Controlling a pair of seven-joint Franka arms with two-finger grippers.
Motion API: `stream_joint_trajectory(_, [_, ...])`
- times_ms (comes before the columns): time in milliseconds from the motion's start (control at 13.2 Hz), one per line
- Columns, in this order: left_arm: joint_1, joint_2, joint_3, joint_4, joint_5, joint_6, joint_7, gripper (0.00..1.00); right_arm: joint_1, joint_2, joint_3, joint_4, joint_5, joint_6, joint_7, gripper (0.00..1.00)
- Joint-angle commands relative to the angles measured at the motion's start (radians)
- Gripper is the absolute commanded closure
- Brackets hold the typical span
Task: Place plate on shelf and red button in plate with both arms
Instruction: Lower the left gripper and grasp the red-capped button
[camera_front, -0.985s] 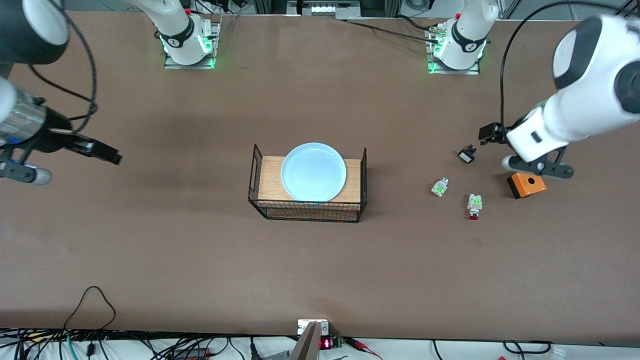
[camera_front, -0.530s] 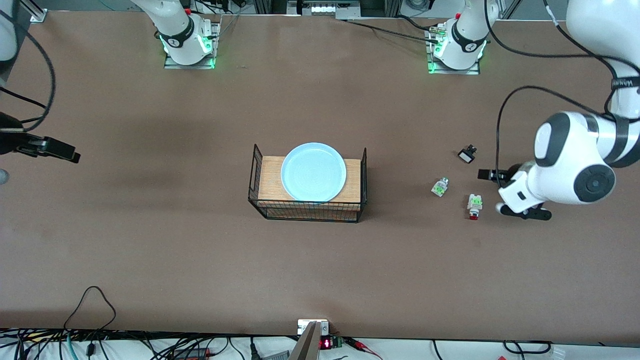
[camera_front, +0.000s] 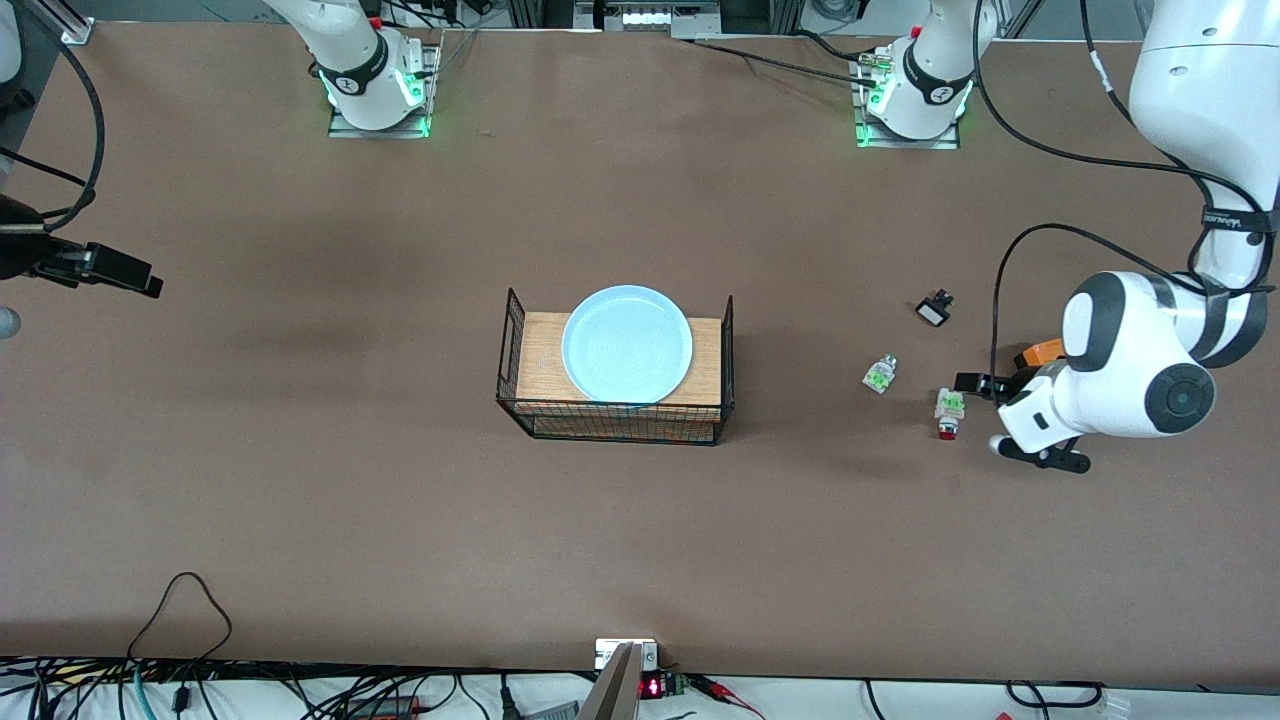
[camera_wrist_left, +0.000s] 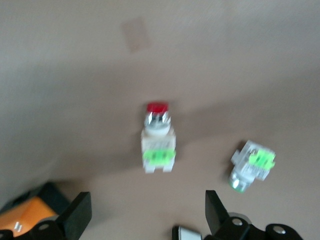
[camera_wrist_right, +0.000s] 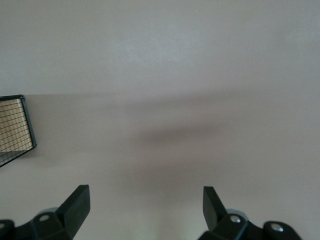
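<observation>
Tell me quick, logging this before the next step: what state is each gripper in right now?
Left gripper: open, empty, over the table beside the red button.
Right gripper: open, empty, over bare table at the right arm's end.

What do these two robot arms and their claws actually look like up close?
Both arms are glossy white with rounded joints capped in dark grey, and black cables loop along them. Their bases glow green at the table's edge. The left gripper and the right gripper are matte black, each with two flat, wedge-shaped fingers fixed by small silver screws.
</observation>
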Motion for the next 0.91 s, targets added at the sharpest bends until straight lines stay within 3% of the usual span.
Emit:
stream_joint_trajectory(0, [0.006,0.094,0.0,0.012,0.062,0.115,0.022,0.0,0.186,-0.031,-0.165,-0.026,-0.011,0.016,-0.005,0.0])
stream_joint_trajectory(303, [0.007,0.115,-0.003,-0.018,0.056,0.157,0.02,0.0,0.185,-0.049,-0.169,-0.063,-0.016,0.031,-0.009,0.0])
stream_joint_trajectory(455, [0.012,0.115,-0.006,-0.038,0.054,0.157,0.015,0.0,0.185,-0.087,-0.169,-0.141,-0.02,0.094,-0.029,0.0])
stream_joint_trajectory(530, [0.01,0.115,-0.004,-0.038,0.054,0.157,0.017,0.08,0.183,-0.109,-0.17,-0.17,-0.021,0.114,-0.046,0.0])
stream_joint_trajectory(606, [0.01,0.115,-0.004,-0.038,0.056,0.155,0.023,0.24,0.183,-0.127,-0.172,-0.188,-0.021,0.116,-0.048,0.0])
stream_joint_trajectory(682, [0.009,0.115,-0.004,-0.038,0.056,0.155,0.02,0.49,0.185,-0.133,-0.172,-0.187,-0.021,0.11,-0.045,0.0])
stream_joint_trajectory(833, [0.009,0.115,-0.004,-0.034,0.056,0.155,0.02,0.69,0.192,-0.144,-0.166,-0.184,-0.021,0.111,-0.031,0.0])
